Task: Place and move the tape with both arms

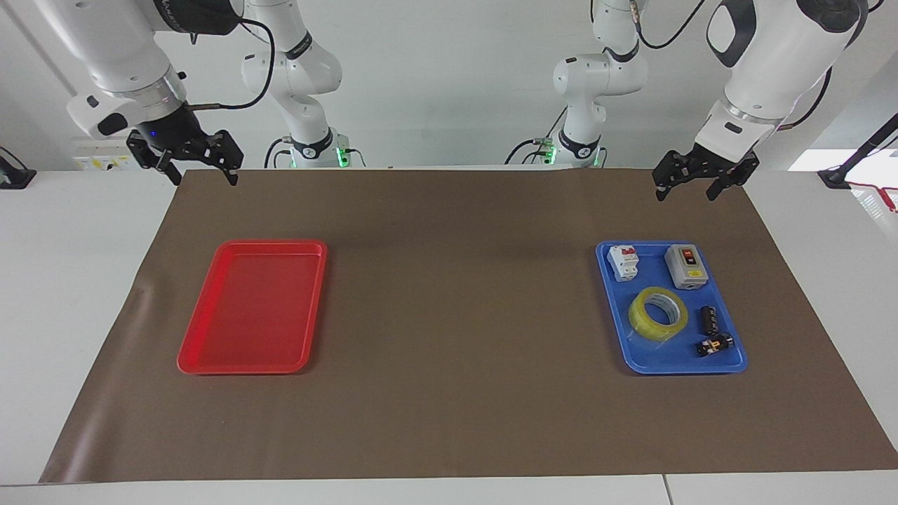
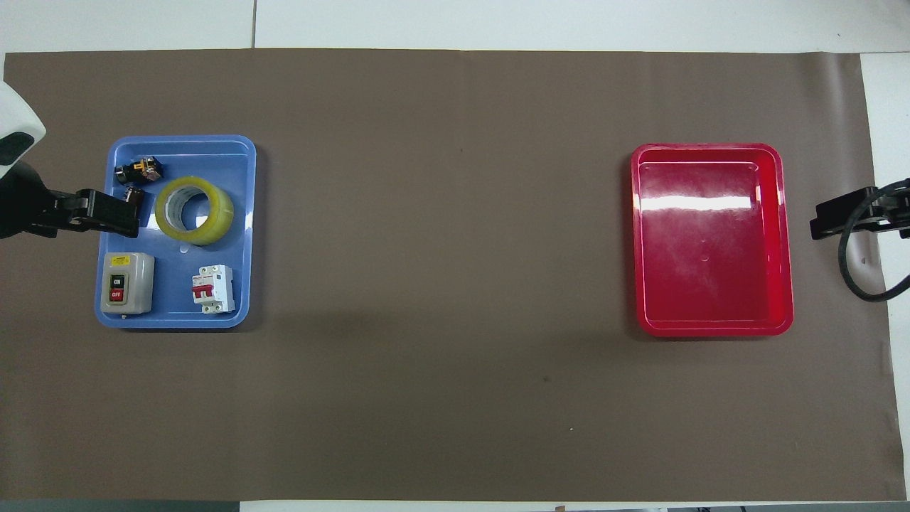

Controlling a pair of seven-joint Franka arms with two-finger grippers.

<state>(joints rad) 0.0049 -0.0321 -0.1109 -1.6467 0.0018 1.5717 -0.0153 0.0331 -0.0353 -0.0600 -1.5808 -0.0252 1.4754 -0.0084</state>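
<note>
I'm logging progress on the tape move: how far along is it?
Nothing looks done yet. The tape lies in the blue tray with the switches, and the red tray holds nothing. Nothing is in hand: the left gripper hangs open over the mat near the blue tray, and the right gripper waits open near the red tray. Picking up, moving and placing the tape all remain.
</note>
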